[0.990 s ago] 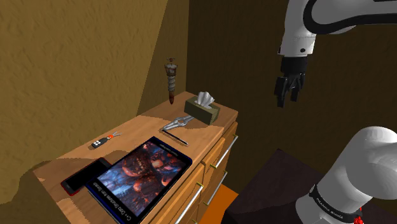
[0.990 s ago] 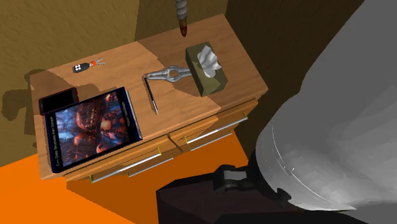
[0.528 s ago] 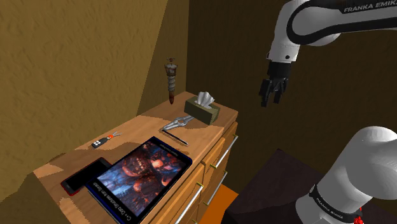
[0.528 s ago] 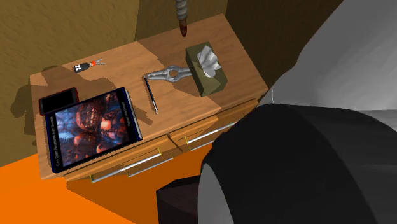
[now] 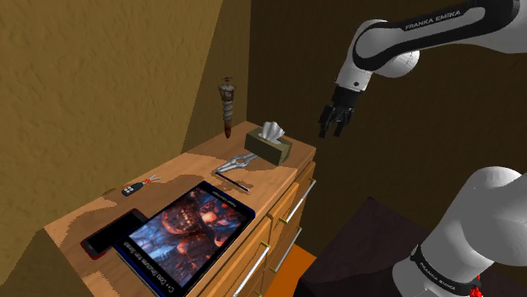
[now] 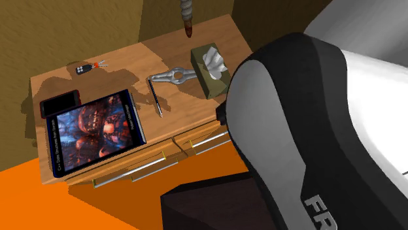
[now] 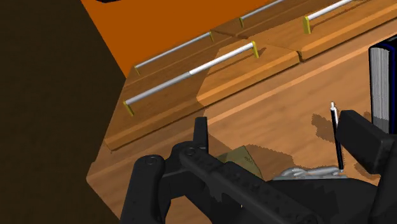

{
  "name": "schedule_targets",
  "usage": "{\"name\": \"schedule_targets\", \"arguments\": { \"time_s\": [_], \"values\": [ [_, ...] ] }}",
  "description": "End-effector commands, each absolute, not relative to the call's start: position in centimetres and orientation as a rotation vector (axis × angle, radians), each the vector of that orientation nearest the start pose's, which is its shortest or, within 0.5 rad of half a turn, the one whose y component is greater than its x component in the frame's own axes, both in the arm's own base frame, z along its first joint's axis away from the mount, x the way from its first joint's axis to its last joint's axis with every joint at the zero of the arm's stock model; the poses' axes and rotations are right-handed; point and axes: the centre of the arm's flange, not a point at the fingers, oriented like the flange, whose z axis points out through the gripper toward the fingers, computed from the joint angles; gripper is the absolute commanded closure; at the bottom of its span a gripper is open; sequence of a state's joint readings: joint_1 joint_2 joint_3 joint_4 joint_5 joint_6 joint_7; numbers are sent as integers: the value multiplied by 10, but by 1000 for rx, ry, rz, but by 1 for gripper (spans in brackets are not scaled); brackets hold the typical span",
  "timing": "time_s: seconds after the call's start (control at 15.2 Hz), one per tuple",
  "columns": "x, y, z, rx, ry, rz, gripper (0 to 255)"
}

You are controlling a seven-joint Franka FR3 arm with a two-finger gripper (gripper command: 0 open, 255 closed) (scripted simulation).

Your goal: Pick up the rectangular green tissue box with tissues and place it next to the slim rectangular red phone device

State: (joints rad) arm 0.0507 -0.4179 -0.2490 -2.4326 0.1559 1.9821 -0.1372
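"FRANKA EMIKA" on arm [image 5: 432, 18]; "FR" on same arm, second exterior view; book [image 5: 191, 224] spine lettering illegible.

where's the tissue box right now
In the shoulder view the olive-green tissue box sits at the far end of the dresser top, near its right edge, just beyond the grey metal tool.

Here's the wooden dresser [image 6: 248, 62], and flat on its top lies a big blue-edged book [image 6: 95, 131] with a dark red cover picture. Just beside the book is a black pen [image 6: 155, 97], and past the pen a grey metal tool [image 6: 173, 75]. Between the book and the wall sits a small key fob [image 6: 87, 67]. Well apart from the book, a brown screw-shaped piece [image 5: 226, 105] stands upright. Under the book's front edge run silver drawer handles [image 6: 127, 171].
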Motion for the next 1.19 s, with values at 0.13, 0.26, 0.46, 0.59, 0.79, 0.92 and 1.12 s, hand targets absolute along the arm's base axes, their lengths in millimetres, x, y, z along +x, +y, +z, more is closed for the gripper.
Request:
{"name": "schedule_targets", "arguments": {
  "time_s": [0.13, 0.26, 0.46, 0.59, 0.79, 0.92, 1.12],
  "values": [
    [449, -88, 428, -2827, 129, -95, 0],
    [469, -93, 419, -2792, 118, -145, 0],
    [500, -100, 407, -2739, 101, -218, 0],
    [521, -105, 400, -2703, 90, -266, 0],
    [553, -111, 390, -2647, 74, -336, 0],
    [574, -115, 384, -2609, 63, -382, 0],
    [607, -120, 377, -2551, 47, -448, 0]
  ]
}}
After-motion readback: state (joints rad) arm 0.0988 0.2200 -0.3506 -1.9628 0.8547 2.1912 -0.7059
